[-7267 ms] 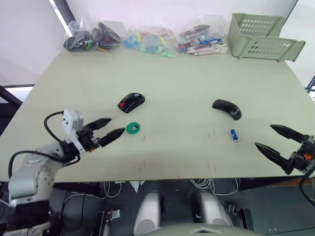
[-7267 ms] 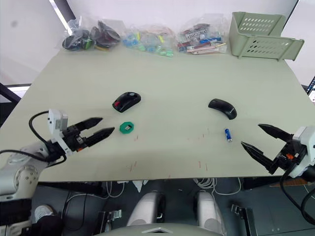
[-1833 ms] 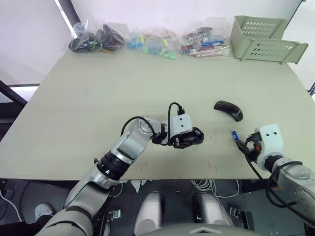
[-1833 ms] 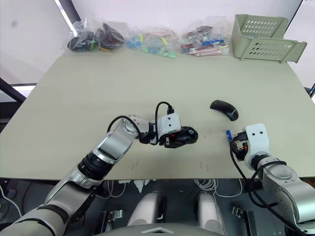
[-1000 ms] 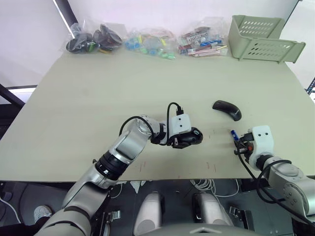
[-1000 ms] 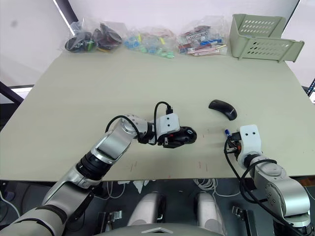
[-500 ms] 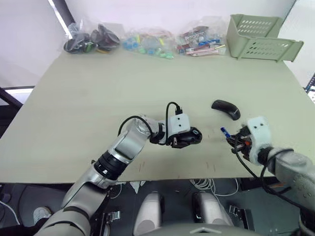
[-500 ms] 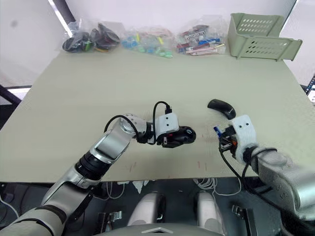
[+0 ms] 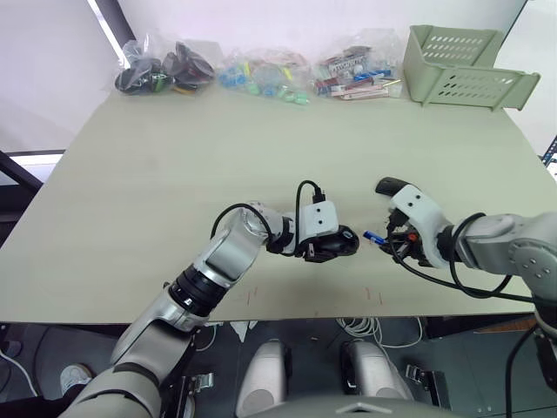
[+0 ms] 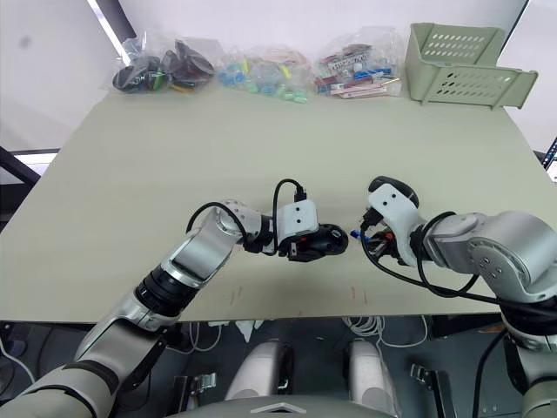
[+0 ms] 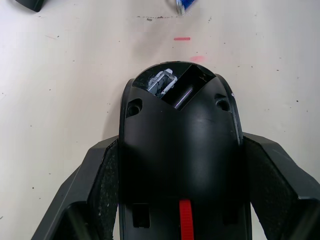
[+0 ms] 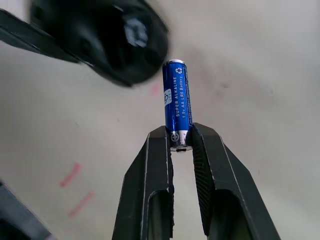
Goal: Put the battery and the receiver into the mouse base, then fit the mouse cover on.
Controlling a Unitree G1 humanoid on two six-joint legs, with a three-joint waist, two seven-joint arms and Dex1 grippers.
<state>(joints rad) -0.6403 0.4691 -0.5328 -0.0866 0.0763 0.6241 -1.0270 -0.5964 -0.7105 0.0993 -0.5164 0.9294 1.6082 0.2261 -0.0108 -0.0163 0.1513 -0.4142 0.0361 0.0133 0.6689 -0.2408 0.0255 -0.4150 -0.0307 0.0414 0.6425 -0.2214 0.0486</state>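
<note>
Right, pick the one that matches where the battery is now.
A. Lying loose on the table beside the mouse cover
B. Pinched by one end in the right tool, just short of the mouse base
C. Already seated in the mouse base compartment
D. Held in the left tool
B: the right tool clamps the blue battery at one end, its free end pointing toward the mouse base, which the left tool grips.

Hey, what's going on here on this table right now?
The left claw grips the mouse base on the table, its compartment open. The right claw pinches the battery by one end, close beside the base but not in it. The mouse cover lies just behind the right arm.
</note>
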